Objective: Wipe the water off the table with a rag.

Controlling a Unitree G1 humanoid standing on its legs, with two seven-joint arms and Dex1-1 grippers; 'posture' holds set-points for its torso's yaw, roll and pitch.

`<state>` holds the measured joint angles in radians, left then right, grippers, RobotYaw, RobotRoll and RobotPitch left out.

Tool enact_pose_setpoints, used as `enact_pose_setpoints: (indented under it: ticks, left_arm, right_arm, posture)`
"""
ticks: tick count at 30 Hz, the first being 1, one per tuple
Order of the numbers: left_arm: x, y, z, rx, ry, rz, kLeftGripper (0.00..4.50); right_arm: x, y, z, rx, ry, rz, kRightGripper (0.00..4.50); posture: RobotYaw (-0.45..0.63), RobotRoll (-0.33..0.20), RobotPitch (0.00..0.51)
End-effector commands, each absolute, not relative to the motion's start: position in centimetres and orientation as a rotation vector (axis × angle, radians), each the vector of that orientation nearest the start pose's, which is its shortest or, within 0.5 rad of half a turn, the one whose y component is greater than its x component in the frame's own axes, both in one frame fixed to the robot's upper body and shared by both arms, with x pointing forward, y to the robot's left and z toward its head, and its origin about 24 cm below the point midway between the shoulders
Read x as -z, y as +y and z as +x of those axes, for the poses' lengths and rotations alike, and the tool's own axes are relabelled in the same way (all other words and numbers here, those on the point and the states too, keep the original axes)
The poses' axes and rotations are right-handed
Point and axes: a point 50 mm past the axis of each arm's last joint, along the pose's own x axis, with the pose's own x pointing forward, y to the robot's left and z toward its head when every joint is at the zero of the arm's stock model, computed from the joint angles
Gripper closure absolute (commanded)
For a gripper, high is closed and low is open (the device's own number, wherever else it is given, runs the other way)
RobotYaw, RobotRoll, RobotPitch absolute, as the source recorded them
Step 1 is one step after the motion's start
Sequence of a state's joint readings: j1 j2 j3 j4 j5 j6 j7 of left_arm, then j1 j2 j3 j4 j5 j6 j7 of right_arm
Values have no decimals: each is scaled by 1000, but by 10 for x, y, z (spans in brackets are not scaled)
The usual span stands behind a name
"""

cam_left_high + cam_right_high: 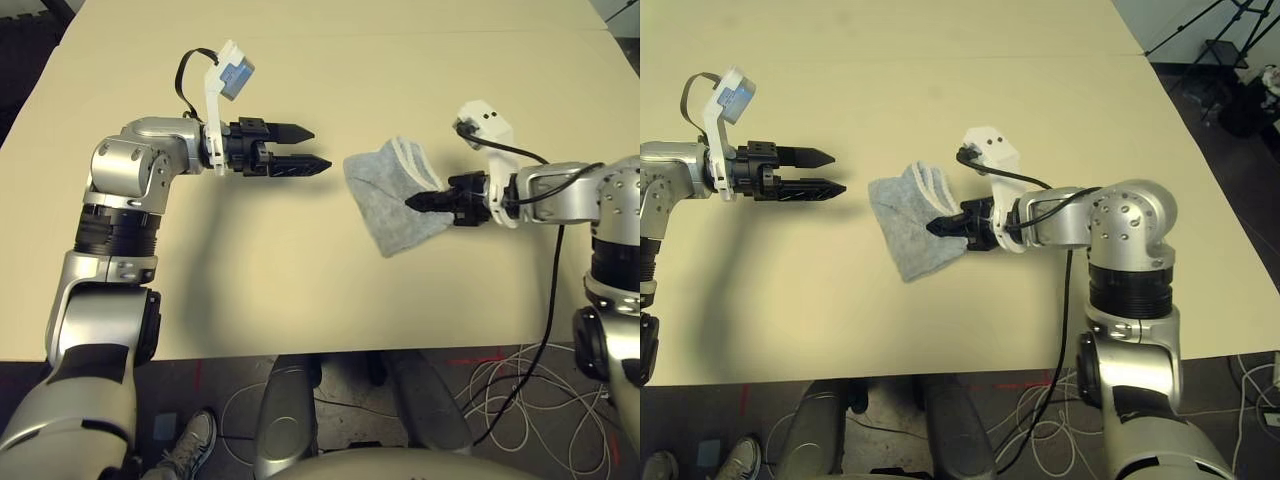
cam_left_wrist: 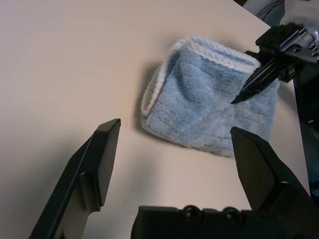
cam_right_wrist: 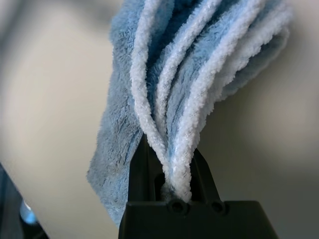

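Note:
The grey rag (image 1: 390,195) lies folded on the cream table (image 1: 250,290), right of the middle. My right gripper (image 1: 410,203) reaches in from the right and is shut on the rag's whitish hemmed edge (image 3: 172,124), the folds pinched between its black fingers. My left gripper (image 1: 320,148) hovers a short way to the rag's left, pointing at it, its fingers (image 2: 102,159) open with nothing between them. In the left wrist view the rag (image 2: 209,109) sits just beyond those fingers. The water is hidden or out of view.
A faint seam (image 1: 400,35) crosses the far part of the table. The table's front edge (image 1: 350,352) runs close to my body. Cables (image 1: 500,400) and a person's shoe (image 1: 190,440) are on the floor below.

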<state>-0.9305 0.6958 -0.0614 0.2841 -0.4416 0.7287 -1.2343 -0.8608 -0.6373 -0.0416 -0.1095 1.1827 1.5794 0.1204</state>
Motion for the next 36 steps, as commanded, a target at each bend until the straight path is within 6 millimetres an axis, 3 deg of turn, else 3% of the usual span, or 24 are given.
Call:
enact_pose_setpoints:
  ticks: [1, 7, 14, 22, 28, 36]
  left_arm:
    - [-238, 192, 337, 1183, 212, 152, 0]
    - [-241, 194, 341, 1151, 186, 153, 0]
    - [-253, 210, 355, 985, 72, 159, 0]
    - [-268, 239, 372, 662, -123, 119, 0]
    - [-257, 271, 378, 368, -207, 108, 0]
    - [-236, 287, 378, 185, -239, 84, 0]
  right_arm:
    - [-217, -157, 286, -787, 725, -8, 4477]
    - [-199, -193, 302, -562, 774, 14, 4477]
    - [-185, -232, 319, -394, 746, -17, 4477]
    - [-193, -248, 333, -330, 705, -38, 4477]
    - [-195, -260, 332, -272, 715, -39, 4477]
    - [-194, -280, 333, -147, 735, -57, 4477]
  posture:
    - [-71, 0, 344]
    - [-74, 0, 342]
    - [-71, 0, 343]
    - [-66, 0, 339]
    - [-60, 0, 339]
    - [-56, 0, 339]
